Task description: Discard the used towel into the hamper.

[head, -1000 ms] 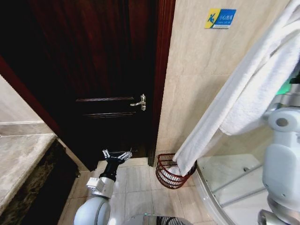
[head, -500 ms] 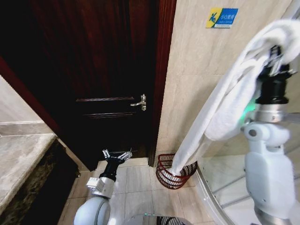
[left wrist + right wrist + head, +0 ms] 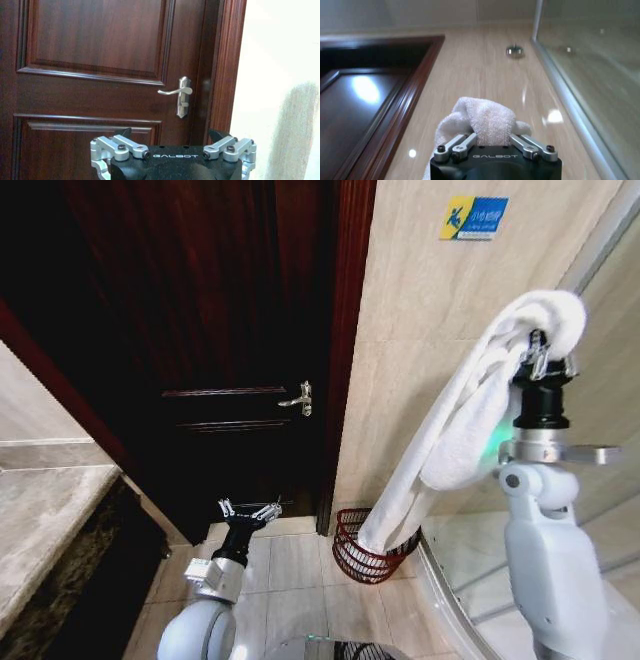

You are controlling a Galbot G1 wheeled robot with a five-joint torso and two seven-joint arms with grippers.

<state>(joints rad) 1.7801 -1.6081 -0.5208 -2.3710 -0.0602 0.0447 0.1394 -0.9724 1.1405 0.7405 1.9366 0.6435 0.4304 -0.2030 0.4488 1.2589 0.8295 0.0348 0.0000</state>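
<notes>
— Overhead first: what surrounds the work?

— From the head view, a dark wood door [image 3: 215,330] with a metal lever handle [image 3: 297,399] sits left of a beige tiled wall [image 3: 420,310]; a stone counter [image 3: 40,510] lies at far left and a glass shower enclosure [image 3: 600,480] at right. The hamper [image 3: 370,545] stands upright on the floor tiles [image 3: 290,570] in the corner between door frame and shower base. The right gripper [image 3: 538,350] is raised, pointing up, clenched on the white towel [image 3: 470,430]. The towel's long axis runs diagonally down and leftward, its lower end hanging at the hamper's rim. The left gripper [image 3: 250,510] is parked low before the door.

— Left wrist view?

— The left gripper [image 3: 172,148] has its fingers spread, holding nothing, facing the door [image 3: 95,56] and handle [image 3: 181,95].

— Right wrist view?

— The right gripper [image 3: 492,144] is closed on a bunched fold of towel [image 3: 482,122], with wall tiles [image 3: 485,75] and the shower glass [image 3: 590,45] behind.
</notes>
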